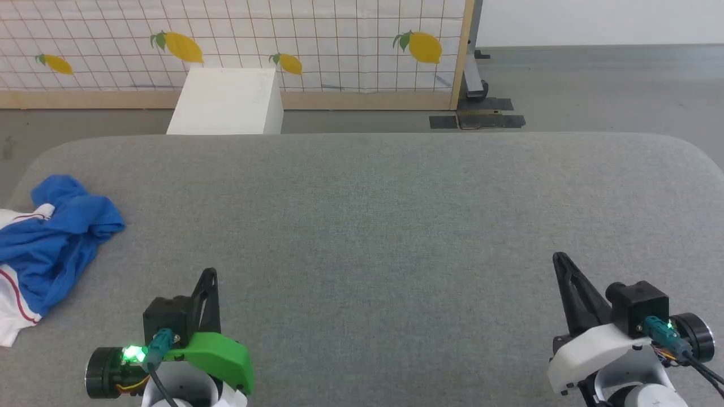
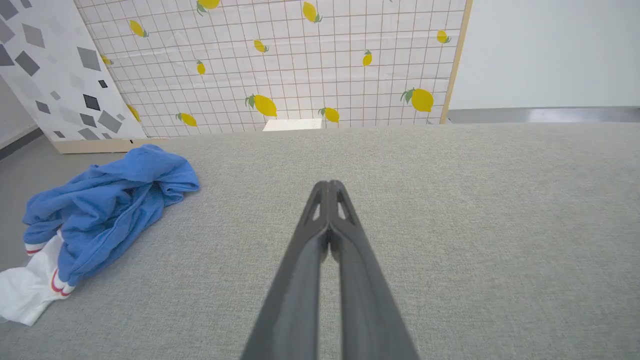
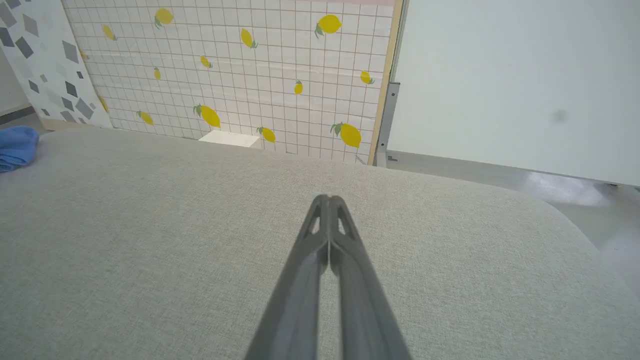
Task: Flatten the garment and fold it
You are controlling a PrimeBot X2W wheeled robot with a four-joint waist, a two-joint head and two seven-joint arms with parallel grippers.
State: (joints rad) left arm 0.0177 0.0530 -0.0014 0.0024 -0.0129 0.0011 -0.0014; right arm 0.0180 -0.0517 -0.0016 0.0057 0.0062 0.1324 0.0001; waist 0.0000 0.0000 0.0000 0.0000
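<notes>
Bunching up at the left end of the worktop point(image 1: 362, 186), the garment point(image 1: 56, 243), running off the picture's edge, sleeve and collar hard to tell apart. Hovering well right of the garment, left hand point(image 1: 210, 273) pinching closed, empty; farther right, right hand point(image 1: 559, 258) likewise.
</notes>
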